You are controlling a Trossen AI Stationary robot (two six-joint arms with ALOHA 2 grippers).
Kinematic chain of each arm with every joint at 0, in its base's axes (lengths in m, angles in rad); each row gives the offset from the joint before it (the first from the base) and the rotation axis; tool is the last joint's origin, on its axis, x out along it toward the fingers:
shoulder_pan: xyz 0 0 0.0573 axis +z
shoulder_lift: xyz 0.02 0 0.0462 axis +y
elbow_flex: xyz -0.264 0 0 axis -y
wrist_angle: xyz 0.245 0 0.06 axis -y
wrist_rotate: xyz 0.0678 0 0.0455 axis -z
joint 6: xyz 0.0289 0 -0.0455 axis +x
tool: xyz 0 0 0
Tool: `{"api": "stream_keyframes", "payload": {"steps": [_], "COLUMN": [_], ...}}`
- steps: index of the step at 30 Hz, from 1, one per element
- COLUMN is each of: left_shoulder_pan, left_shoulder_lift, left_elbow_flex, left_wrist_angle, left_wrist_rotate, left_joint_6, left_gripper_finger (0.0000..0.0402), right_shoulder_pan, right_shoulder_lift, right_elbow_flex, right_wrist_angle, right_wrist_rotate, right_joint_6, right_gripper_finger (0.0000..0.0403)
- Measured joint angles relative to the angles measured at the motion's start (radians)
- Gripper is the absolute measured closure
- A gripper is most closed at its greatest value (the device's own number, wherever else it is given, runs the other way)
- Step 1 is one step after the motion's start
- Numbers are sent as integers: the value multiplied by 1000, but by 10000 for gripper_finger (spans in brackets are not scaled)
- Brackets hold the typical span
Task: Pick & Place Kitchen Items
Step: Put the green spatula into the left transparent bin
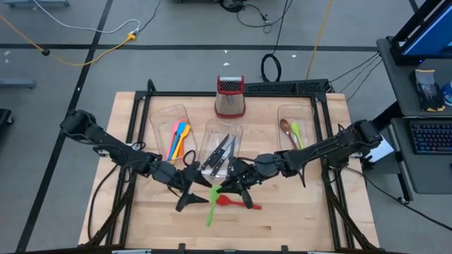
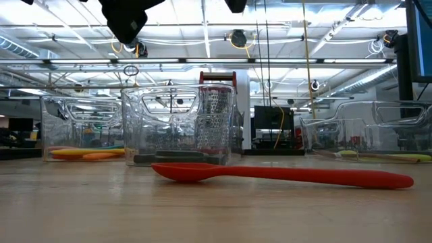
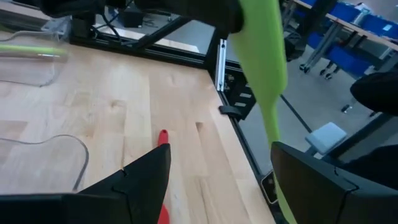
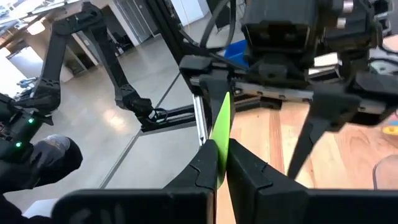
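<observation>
High view shows both arms meeting over the near middle of the table (image 1: 141,219), and between them we see the green spatula (image 1: 212,208), lifted clear of the wood with its long axis running roughly toward and away from the bins. Our right gripper (image 4: 222,163) is clenched on the spatula's thin edge, the green blade rising straight up between its closed fingers in the right wrist view. Our left gripper (image 3: 217,180) stands wide and holds nothing; in its own wrist view the green spatula (image 3: 264,68) hangs just beside the inner face of one finger, so we judge a handover is at hand and the left jaws need only close across the handle.

A red spoon (image 2: 283,175) lies flat on the wood just beside both grippers, handle pointing to the right arm's side. Behind it stands the clear bin (image 1: 222,141) holding black-handled knives (image 1: 219,154), with the box grater (image 1: 230,97) beyond.

We cannot make out whether the spatula already touches the left finger, and the low view cuts both grippers off at its top edge.
</observation>
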Motion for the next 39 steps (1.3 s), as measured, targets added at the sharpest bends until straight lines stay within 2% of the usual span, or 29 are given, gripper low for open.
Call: {"api": "stream_keyframes", "payload": {"steps": [27,29,31,34,37,39], "left_shoulder_pan": [11,17,25,35,42,47], "left_shoulder_lift": [-1,-1,-1,-1,-1,-1], "left_elbow_flex": [0,0,0,0,0,0], "left_wrist_angle": [23,12,-1,-21,-29,-32], "left_wrist_rotate": [-27,-28,-27,-25,-23,-24], "left_joint_6": [0,0,1,-1,3,0], "left_gripper_finger": [123,142,178,261,364,384], "right_shoulder_pan": [-67,-67,-66,-67,-67,-66], "right_shoulder_lift": [0,0,0,0,0,0], "right_elbow_flex": [0,0,0,-1,-1,-1], "right_wrist_angle": [23,34,35,31,31,30], "right_wrist_rotate": [10,7,6,8,11,12], "right_joint_6": [-53,-54,-55,-57,-60,-60], "right_gripper_finger": [395,395,395,395,395,397]}}
